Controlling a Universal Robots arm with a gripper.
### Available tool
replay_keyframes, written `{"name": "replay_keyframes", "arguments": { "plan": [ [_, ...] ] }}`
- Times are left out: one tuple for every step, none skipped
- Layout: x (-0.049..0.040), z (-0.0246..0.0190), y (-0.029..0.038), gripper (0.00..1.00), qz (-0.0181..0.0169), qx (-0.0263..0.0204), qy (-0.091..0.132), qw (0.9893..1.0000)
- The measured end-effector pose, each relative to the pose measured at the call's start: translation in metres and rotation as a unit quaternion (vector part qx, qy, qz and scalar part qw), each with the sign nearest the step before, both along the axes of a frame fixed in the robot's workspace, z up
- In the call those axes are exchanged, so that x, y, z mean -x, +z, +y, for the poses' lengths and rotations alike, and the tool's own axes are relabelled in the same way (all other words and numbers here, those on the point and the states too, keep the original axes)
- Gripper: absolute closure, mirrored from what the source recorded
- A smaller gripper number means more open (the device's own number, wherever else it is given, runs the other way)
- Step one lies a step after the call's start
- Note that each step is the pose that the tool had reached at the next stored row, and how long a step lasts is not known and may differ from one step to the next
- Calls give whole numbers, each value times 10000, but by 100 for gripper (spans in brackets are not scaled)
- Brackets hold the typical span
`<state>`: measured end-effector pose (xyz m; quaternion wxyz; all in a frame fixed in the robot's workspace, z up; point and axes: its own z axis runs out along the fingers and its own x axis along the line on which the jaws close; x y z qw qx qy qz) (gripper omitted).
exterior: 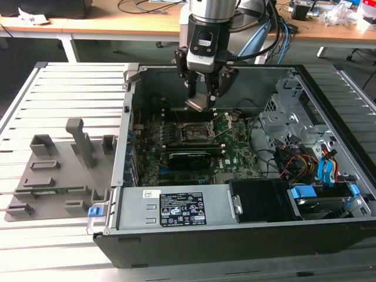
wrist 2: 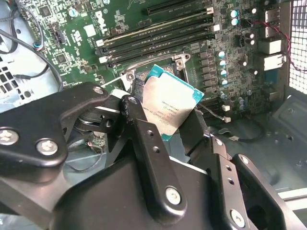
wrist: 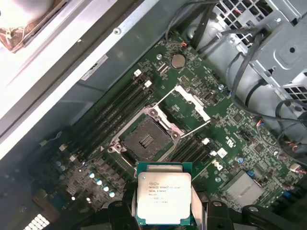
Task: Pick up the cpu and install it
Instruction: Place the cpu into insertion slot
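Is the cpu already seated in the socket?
No, in the first wrist view the pincer holds the cpu above the empty, open socket.

An open computer case [exterior: 235, 244] lies on a slatted metal table [exterior: 64, 88], its green motherboard [exterior: 238, 147] facing up with a dark square socket [wrist: 144, 139] beside a row of memory slots [wrist: 112, 117]. A labelled power supply [exterior: 132, 208] sits along the case's near wall. A grey holder tray [exterior: 50, 200] with upright blocks lies on the table beside the case, toward the exterior view's left.

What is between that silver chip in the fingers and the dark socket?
Nothing: only open air separates the cpu from the socket, in the exterior view.
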<state>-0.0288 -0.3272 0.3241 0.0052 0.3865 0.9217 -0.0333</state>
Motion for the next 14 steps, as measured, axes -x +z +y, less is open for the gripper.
{"name": "replay_keyframes", "arguments": {
  "plan": [
    [0,0,0,46,0,2,-71,10000],
    [0,0,0,46,0,4,-139,9999],
    [0,0,-1,46,0,5,-227,9997],
    [0,0,-1,46,0,7,-275,9996],
    [0,0,-1,46,0,8,-316,9995],
    [0,0,-1,46,0,10,-375,9993],
    [0,0,-1,46,0,11,-428,9991],
    [0,0,-1,46,0,13,-486,9988],
    [0,0,-1,46,0,15,-524,9986],
    [0,0,-1,46,0,16,-554,9985],
    [0,0,-1,46,0,17,-607,9982],
    [0,0,-2,46,0,18,-655,9978],
    [0,0,-2,46,0,18,-689,9976],
    [0,0,-2,46,0,17,-741,9972]
  ]
}}
